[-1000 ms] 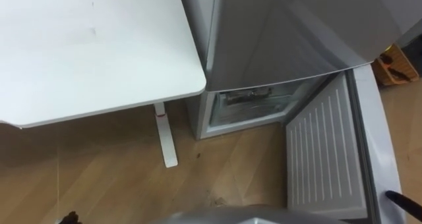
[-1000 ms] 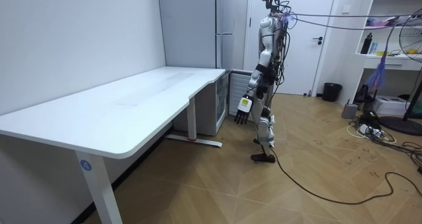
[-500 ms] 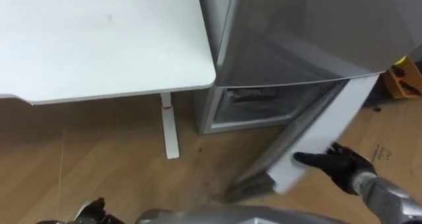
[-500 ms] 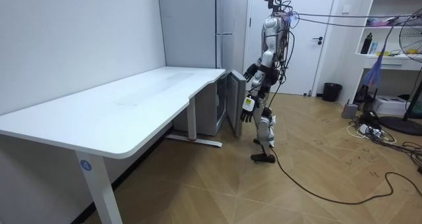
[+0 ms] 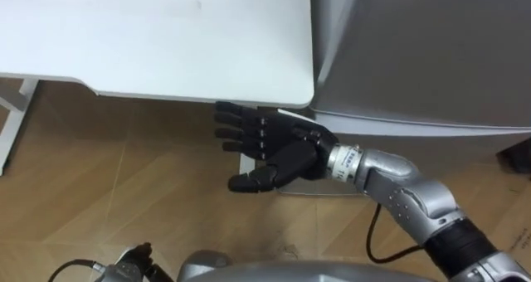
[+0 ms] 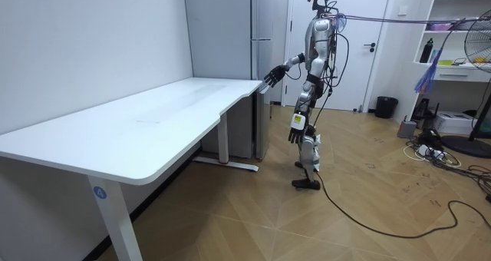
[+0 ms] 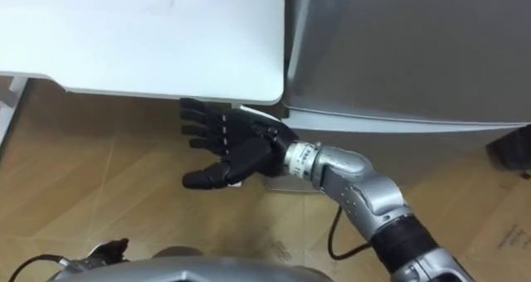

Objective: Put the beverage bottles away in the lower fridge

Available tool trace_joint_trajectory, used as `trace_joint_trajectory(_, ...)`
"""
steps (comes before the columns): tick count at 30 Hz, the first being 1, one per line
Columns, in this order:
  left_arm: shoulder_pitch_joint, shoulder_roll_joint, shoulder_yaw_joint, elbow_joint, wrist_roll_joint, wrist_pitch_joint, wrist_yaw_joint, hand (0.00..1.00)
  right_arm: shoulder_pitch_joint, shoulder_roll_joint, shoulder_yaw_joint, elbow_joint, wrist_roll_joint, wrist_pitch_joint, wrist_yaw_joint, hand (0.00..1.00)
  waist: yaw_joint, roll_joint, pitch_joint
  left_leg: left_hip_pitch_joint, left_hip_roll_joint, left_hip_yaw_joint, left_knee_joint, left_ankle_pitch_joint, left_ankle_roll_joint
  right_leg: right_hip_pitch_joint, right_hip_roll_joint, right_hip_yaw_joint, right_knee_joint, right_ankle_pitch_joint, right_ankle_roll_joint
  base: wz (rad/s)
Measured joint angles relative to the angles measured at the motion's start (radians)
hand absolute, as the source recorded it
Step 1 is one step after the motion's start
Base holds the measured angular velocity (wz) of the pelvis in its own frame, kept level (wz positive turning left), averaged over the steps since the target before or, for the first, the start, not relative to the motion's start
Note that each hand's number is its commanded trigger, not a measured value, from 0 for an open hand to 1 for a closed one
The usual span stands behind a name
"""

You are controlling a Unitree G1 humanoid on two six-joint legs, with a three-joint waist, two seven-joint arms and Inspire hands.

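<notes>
Your right hand (image 5: 278, 153) is stretched out ahead of the robot, fingers straight and spread, closed round nothing. The fingers point toward the robot's left and the thumb lies on the near side. The forearm runs in from the lower right, bent at the elbow. The hand hovers over the wooden floor (image 5: 124, 174), just below the corner of the white desk (image 5: 166, 33) and close in front of the grey fridge (image 5: 415, 50). In the room view you can see the arm raised to desk height, reaching toward the room view's left, above the fridge's lower door (image 6: 261, 130). You cannot tell whether that door is fully closed. The left hand (image 6: 296, 132) hangs beside the thigh.
</notes>
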Motion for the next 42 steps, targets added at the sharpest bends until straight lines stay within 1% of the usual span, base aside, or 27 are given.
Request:
trace_joint_trajectory(6,-0.002,-0.005,0.000,0.000,0.000,0.006,0.001,0.00,0.011,-0.006,0.000,0.000,-0.004,0.003,0.036,0.00,0.000,0.007,0.0042,0.003,0.002,-0.001,-0.002,0.000,0.000,0.004,0.002,-0.001,0.001,0.000,0.000,0.00)
trace_joint_trajectory(9,-0.002,-0.005,0.000,-0.001,0.000,0.007,0.001,0.00,0.013,-0.006,0.000,0.000,-0.004,0.019,0.040,0.00,0.000,0.008,0.0044,0.002,0.002,-0.001,-0.002,0.000,0.000,0.005,0.002,-0.002,0.000,0.000,0.000,0.00)
trace_joint_trajectory(11,-0.001,-0.006,0.000,-0.002,0.000,0.008,0.001,0.00,0.021,-0.009,0.000,0.000,-0.004,0.020,0.041,0.00,-0.002,0.008,0.0037,0.002,0.002,-0.002,0.000,0.000,0.000,0.007,0.002,-0.003,0.000,0.000,0.000,0.00)
trace_joint_trajectory(13,0.003,-0.006,0.001,-0.005,0.001,0.009,0.003,0.00,0.047,-0.011,-0.001,0.000,-0.005,0.021,0.042,0.00,-0.001,0.009,0.0000,0.003,0.002,-0.003,0.001,0.000,0.000,0.007,0.002,-0.002,0.000,0.000,0.000,0.00)
trace_joint_trajectory(18,0.023,-0.011,0.001,-0.026,0.001,0.012,0.034,0.00,0.102,-0.011,-0.002,0.008,-0.029,0.022,0.051,0.00,-0.009,0.008,-0.0006,0.003,0.001,-0.003,0.001,0.000,0.000,0.007,0.001,-0.001,0.001,0.000,0.000,0.00)
trace_joint_trajectory(21,0.024,-0.011,0.001,-0.031,0.001,0.012,0.053,0.00,0.108,-0.013,-0.004,0.008,-0.047,0.022,0.053,0.00,-0.016,0.006,-0.0020,0.003,0.000,-0.003,0.002,0.000,0.000,0.007,0.000,0.000,-0.001,0.000,0.000,0.00)
trace_joint_trajectory(24,0.026,-0.011,0.001,-0.031,0.001,0.012,0.067,0.00,0.108,-0.013,-0.010,0.008,-0.048,0.022,0.066,0.00,-0.026,0.003,-0.0070,0.002,-0.001,-0.003,0.003,0.000,0.000,0.011,0.000,-0.001,-0.009,0.000,-0.001,0.00)
trace_joint_trajectory(29,0.029,-0.012,0.001,-0.031,0.001,0.012,0.078,0.00,0.108,-0.012,-0.016,0.017,-0.070,0.022,0.083,0.00,-0.031,0.004,-0.0064,0.010,-0.001,-0.003,-0.001,0.000,0.000,0.017,0.000,-0.003,-0.010,0.000,-0.001,0.00)
trace_joint_trajectory(35,0.030,-0.014,0.001,-0.031,0.001,0.013,0.095,0.00,0.110,-0.014,-0.035,0.028,-0.070,0.022,0.094,0.00,-0.029,0.008,-0.0036,0.019,-0.001,-0.005,-0.009,0.000,0.000,0.025,0.001,-0.004,-0.012,0.000,0.000,0.00)
trace_joint_trajectory(39,0.033,-0.018,0.001,-0.030,-0.010,0.014,0.095,0.00,0.114,-0.004,-0.042,0.105,-0.071,0.021,0.095,0.00,-0.033,0.009,-0.0030,0.019,-0.001,-0.006,-0.009,0.000,0.000,0.027,0.001,-0.005,-0.012,0.000,0.000,0.00)
trace_joint_trajectory(42,0.034,-0.022,0.006,-0.031,-0.010,0.014,0.094,0.00,0.144,-0.003,-0.079,0.154,-0.076,0.021,0.094,0.00,-0.033,0.009,-0.0023,0.019,-0.001,-0.006,-0.010,0.000,0.000,0.027,0.001,-0.007,-0.013,0.000,0.000,0.00)
